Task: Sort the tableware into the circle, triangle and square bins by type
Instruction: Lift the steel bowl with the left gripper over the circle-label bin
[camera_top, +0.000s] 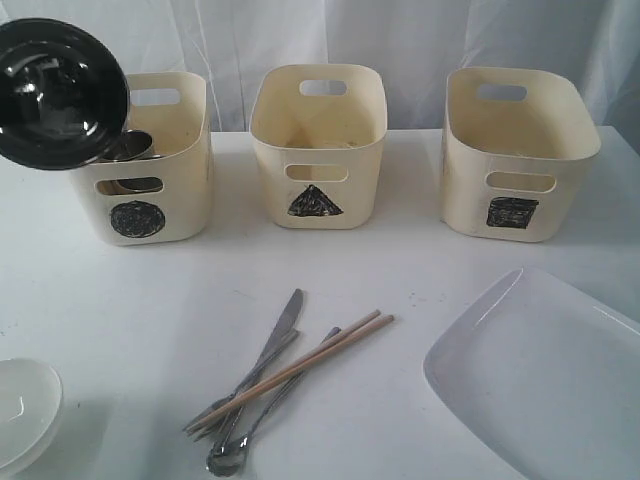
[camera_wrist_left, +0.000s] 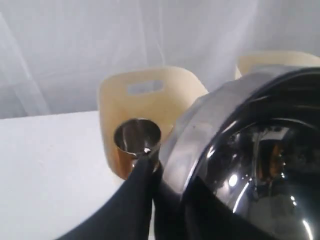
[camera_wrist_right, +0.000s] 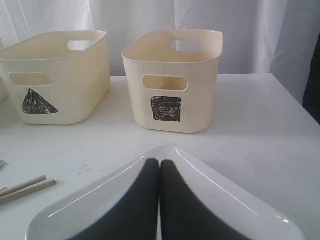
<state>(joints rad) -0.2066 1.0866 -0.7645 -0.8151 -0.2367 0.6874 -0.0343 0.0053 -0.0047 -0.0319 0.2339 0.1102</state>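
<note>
A steel bowl (camera_top: 60, 90) hangs tilted over the left rim of the circle bin (camera_top: 150, 215), its dark shiny inside facing the camera. In the left wrist view my left gripper (camera_wrist_left: 150, 161) is shut on the rim of the steel bowl (camera_wrist_left: 250, 165). A steel mug (camera_wrist_left: 135, 137) stands inside the circle bin (camera_wrist_left: 150, 95) just beyond it. My right gripper (camera_wrist_right: 160, 165) is shut with nothing in it, over the corner of the white plate (camera_wrist_right: 225, 200). The knife (camera_top: 283, 325), fork (camera_top: 240, 385), spoon (camera_top: 228, 460) and chopsticks (camera_top: 320, 355) lie crossed at the front middle of the table.
The triangle bin (camera_top: 315, 150) and the square bin (camera_top: 515, 150) stand in a row to the right of the circle bin. A small white bowl (camera_top: 25, 410) sits at the front left edge. The large plate (camera_top: 540, 380) fills the front right corner.
</note>
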